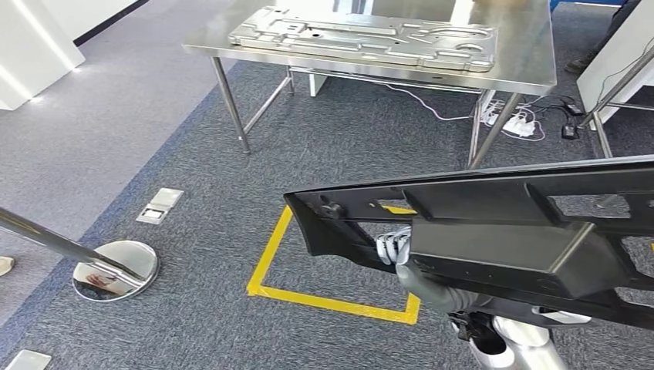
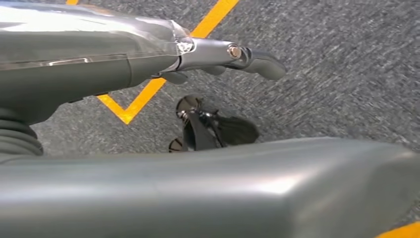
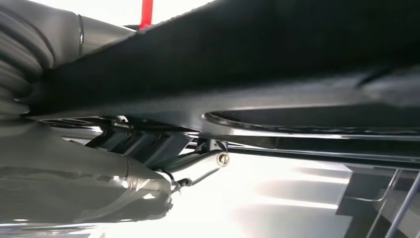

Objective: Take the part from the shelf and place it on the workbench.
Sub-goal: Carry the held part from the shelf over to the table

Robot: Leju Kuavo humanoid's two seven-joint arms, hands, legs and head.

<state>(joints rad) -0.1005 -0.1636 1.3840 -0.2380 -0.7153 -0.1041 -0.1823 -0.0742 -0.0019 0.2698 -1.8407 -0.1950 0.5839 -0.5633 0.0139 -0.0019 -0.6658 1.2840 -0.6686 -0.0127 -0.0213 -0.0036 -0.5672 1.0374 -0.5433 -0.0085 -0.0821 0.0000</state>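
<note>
From the head view, the long black moulded plastic part (image 1: 493, 223) with cut-out windows is carried low and across the body, well short of the stainless-steel tabletop (image 1: 524, 65), which already bears a pressed silver metal panel (image 1: 362, 35). The right hand (image 1: 416, 270) is under the part with pale fingers (image 1: 393, 247) curled up against its near edge, so it holds the part from below. The left wrist view has the left hand (image 2: 218, 74) hanging free over grey carpet and yellow floor tape (image 2: 148, 89), fingers loosely extended, gripping nothing. In the right wrist view the part (image 3: 247, 64) lies right across that hand (the fingers pressed beneath). Held one-handed off-centre, it could tip, slip, or strike the panel.
</note>
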